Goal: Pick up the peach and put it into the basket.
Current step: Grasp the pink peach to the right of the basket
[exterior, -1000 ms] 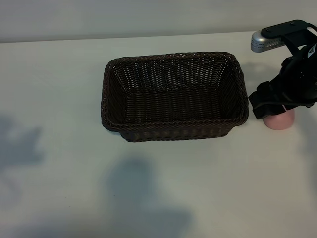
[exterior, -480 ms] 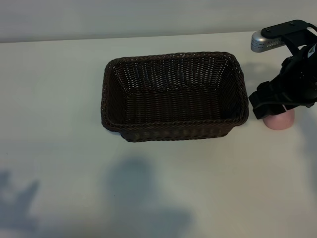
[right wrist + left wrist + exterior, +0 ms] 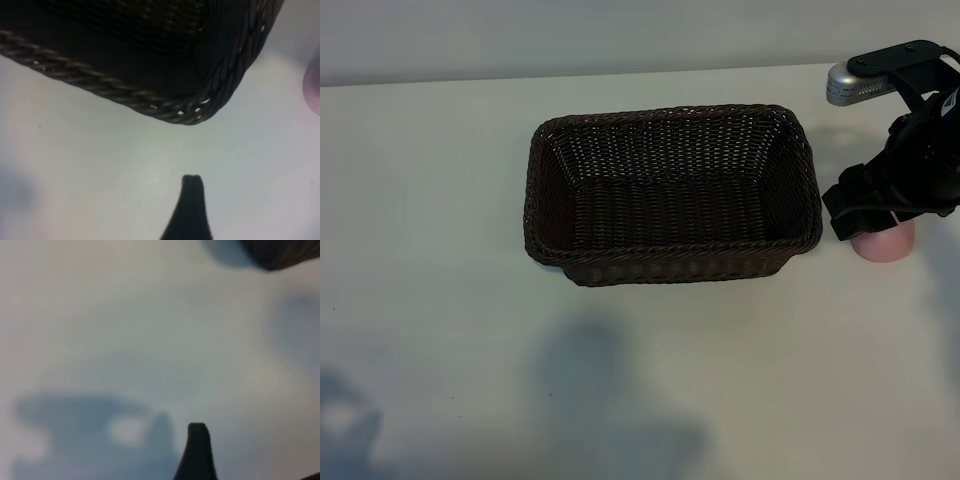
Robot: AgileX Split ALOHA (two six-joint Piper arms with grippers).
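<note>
The basket point(image 3: 672, 195) lies with its long axis running left-right on the counter point(image 3: 440, 200), mouth up, while the peach point(image 3: 883, 241) sits just off its right end beneath the right gripper point(image 3: 876, 200), fingers closed and grasping nothing.

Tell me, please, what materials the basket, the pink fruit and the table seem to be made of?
The basket: woven wicker or a plastic imitation, dark brown and matte; crossing strands and a braided rim show. The peach: probably plastic or foam, smooth and pale pink with an even surface, mostly hidden under the right arm. The table: a plain white, smooth board, perhaps laminate, showing soft shadows without grain.
</note>
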